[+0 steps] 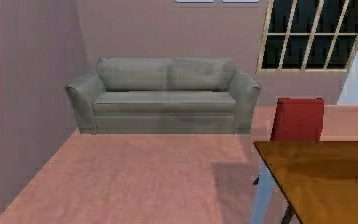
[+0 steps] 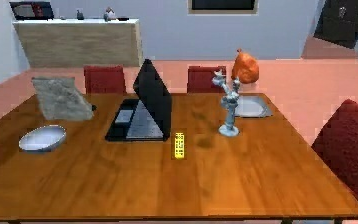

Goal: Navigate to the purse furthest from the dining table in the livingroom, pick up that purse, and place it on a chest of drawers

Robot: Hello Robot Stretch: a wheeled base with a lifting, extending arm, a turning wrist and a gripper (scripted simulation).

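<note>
Pink walls and a salmon floor frame the forward view. A grey-green sofa stands against the far wall, with a dark-paned window to its right. Nearer, a red chair sits behind the wooden table corner.

The arm side view looks across the table top. It carries a black laptop, a small yellow block, a grey figurine with an orange top, a plate, a bowl and a grey slab. A beige counter stands behind.

I cannot tell the gripper's state, nor where the purse is.
</note>
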